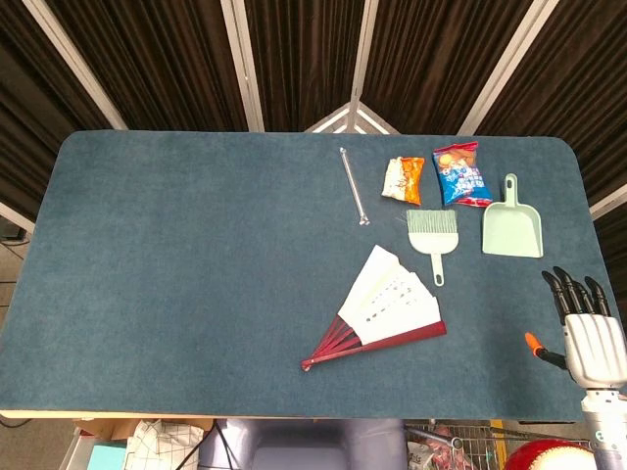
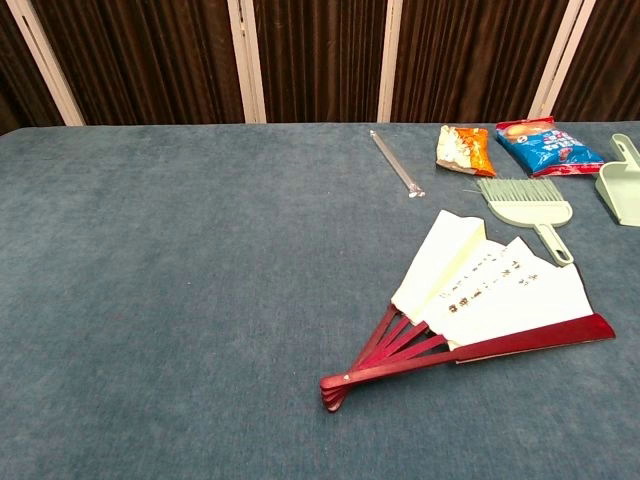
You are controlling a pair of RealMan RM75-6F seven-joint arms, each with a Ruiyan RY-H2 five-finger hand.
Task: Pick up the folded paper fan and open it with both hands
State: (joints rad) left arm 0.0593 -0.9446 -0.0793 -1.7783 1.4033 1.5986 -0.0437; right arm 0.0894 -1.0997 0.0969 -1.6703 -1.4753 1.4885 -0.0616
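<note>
Fan [image 1: 384, 311] part-open on table, left of robot hand [image 1: 591, 338].

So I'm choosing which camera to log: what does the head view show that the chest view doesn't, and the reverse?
Only the head view shows the right hand, open at the table's right edge, the whole dustpan, and clutter below the front edge. The chest view adds nothing of its own; it cuts the dustpan off at its edge. Both show the partly open fan, brush, two snack bags and the thin rod. The left hand appears in neither.
</note>
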